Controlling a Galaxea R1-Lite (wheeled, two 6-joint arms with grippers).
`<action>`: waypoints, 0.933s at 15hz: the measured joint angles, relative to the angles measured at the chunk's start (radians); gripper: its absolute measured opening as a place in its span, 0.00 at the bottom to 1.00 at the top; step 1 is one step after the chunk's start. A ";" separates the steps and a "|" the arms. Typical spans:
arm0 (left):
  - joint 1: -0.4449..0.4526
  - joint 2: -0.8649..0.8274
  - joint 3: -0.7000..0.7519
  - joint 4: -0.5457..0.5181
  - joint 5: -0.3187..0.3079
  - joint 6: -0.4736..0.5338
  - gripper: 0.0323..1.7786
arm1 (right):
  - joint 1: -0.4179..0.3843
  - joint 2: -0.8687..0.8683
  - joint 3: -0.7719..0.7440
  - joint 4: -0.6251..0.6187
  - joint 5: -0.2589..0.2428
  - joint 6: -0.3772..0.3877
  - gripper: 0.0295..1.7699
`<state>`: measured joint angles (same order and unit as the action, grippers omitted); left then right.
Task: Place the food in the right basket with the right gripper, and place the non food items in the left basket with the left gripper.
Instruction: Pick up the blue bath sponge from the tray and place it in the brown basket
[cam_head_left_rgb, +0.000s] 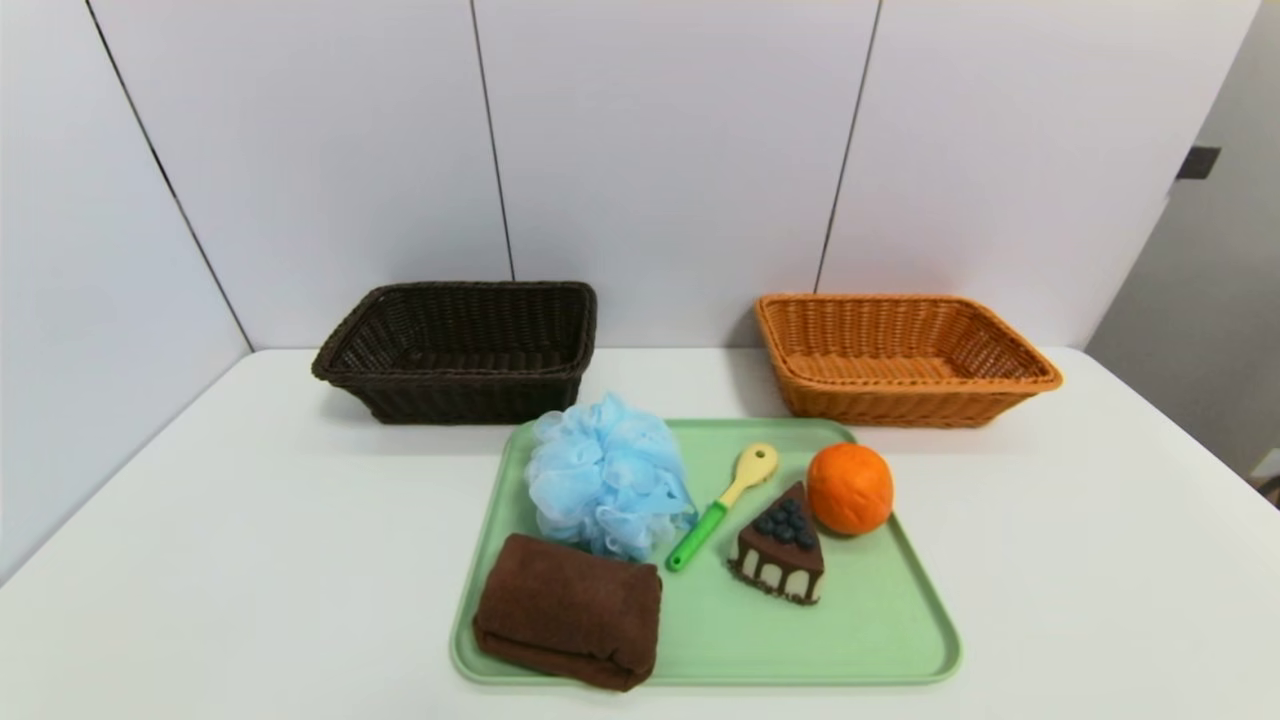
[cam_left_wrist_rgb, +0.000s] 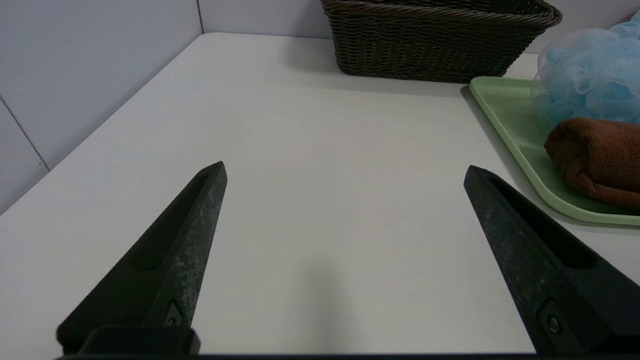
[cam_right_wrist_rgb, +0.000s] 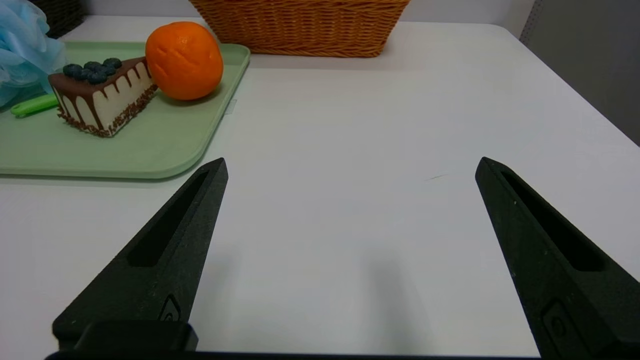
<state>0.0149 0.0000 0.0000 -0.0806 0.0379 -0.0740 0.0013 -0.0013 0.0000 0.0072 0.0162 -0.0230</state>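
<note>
On a green tray (cam_head_left_rgb: 880, 640) lie the food, an orange (cam_head_left_rgb: 850, 488) and a chocolate cake wedge (cam_head_left_rgb: 780, 545), and the non food items: a light-blue bath puff (cam_head_left_rgb: 605, 475), a folded brown towel (cam_head_left_rgb: 570, 610) and a yellow spoon with a green handle (cam_head_left_rgb: 722, 505). Behind stand the dark brown left basket (cam_head_left_rgb: 460, 350) and the orange-tan right basket (cam_head_left_rgb: 900, 358), both with nothing inside. My left gripper (cam_left_wrist_rgb: 345, 167) is open low over bare table left of the tray. Open too, my right gripper (cam_right_wrist_rgb: 351, 162) hovers over bare table right of the tray. Neither arm shows in the head view.
The white table (cam_head_left_rgb: 200, 520) meets a white panelled wall (cam_head_left_rgb: 650, 150) behind the baskets. The table's right edge (cam_right_wrist_rgb: 575, 85) drops off beside the right basket (cam_right_wrist_rgb: 300, 25). The towel (cam_left_wrist_rgb: 595, 155) and puff (cam_left_wrist_rgb: 590, 80) lie nearest my left gripper, the cake (cam_right_wrist_rgb: 102, 95) and orange (cam_right_wrist_rgb: 184, 60) nearest my right.
</note>
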 joint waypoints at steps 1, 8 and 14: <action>0.000 0.000 0.000 0.000 0.000 0.000 0.95 | 0.000 0.000 0.000 0.000 0.000 0.000 0.97; 0.000 0.000 0.000 0.000 0.000 0.000 0.95 | 0.000 0.000 0.000 -0.001 0.001 -0.006 0.97; 0.000 0.000 0.000 0.000 0.000 0.001 0.95 | 0.000 0.000 0.000 -0.003 0.000 -0.007 0.97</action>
<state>0.0149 0.0000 0.0000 -0.0806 0.0379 -0.0730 0.0017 -0.0013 0.0000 0.0047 0.0162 -0.0302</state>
